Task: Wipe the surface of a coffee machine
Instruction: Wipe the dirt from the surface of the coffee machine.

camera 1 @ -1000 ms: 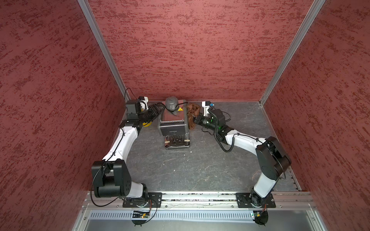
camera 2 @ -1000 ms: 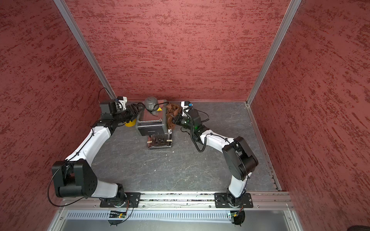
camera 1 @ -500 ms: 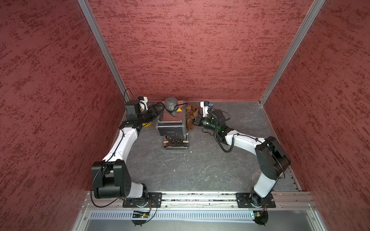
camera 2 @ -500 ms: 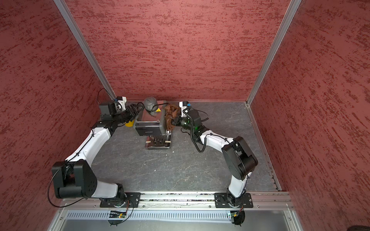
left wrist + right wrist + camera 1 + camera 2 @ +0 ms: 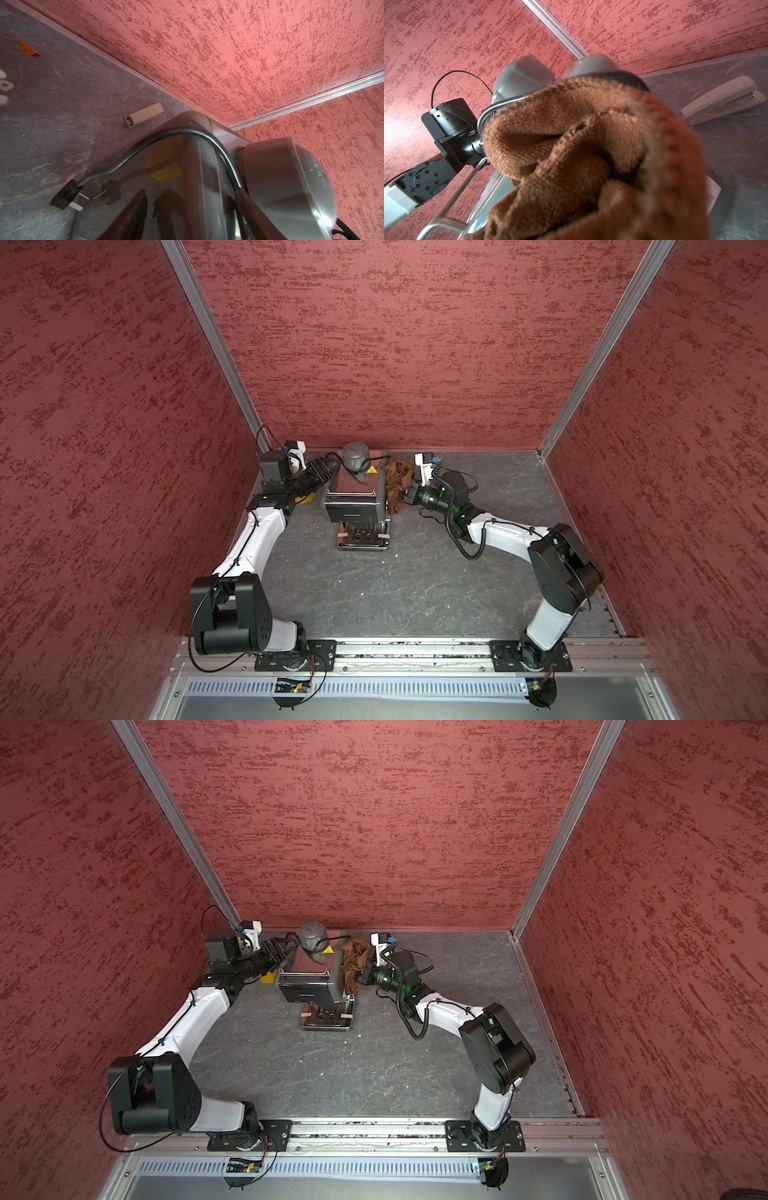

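Observation:
The coffee machine [image 5: 353, 506] stands near the back wall, with a grey domed cap [image 5: 355, 456], a yellow sticker and a steel drip tray [image 5: 363, 545]. My right gripper [image 5: 405, 494] is shut on a brown cloth [image 5: 397, 483], which is pressed against the machine's right side. The cloth [image 5: 591, 145] fills the right wrist view and hides the jaws. My left gripper [image 5: 329, 475] reaches the machine's top left edge. Its jaws stand apart, one finger [image 5: 133, 214] beside the shiny side panel and the other on top by the cap [image 5: 291, 187]. A black cord [image 5: 187, 135] runs over that edge.
A yellow bucket [image 5: 305, 498] sits half hidden under my left forearm. A beige stapler [image 5: 144, 115] lies on the floor behind the machine by the back wall. The cord's plug [image 5: 66, 198] hangs in the air to the machine's left. Red walls close in on three sides.
The machine has shifted slightly left and shows more of its right side. The cloth has slid a little along that side. The left arm has hardly moved.

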`<control>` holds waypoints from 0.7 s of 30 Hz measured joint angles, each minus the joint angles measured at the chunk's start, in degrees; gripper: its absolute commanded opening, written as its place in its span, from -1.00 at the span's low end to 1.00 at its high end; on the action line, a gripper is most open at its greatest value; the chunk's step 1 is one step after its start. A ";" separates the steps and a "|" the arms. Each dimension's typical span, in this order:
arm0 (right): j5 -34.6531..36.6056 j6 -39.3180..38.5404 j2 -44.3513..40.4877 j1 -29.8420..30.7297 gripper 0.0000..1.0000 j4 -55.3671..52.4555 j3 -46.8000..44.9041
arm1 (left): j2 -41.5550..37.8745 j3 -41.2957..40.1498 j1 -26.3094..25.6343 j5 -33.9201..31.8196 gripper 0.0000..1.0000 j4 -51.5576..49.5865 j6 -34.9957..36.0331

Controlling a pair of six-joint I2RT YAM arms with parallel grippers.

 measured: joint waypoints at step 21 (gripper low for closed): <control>1.49 -2.25 -6.86 2.71 -1.00 -7.67 -3.37 | -0.59 -0.09 0.00 0.00 0.34 -0.57 -0.72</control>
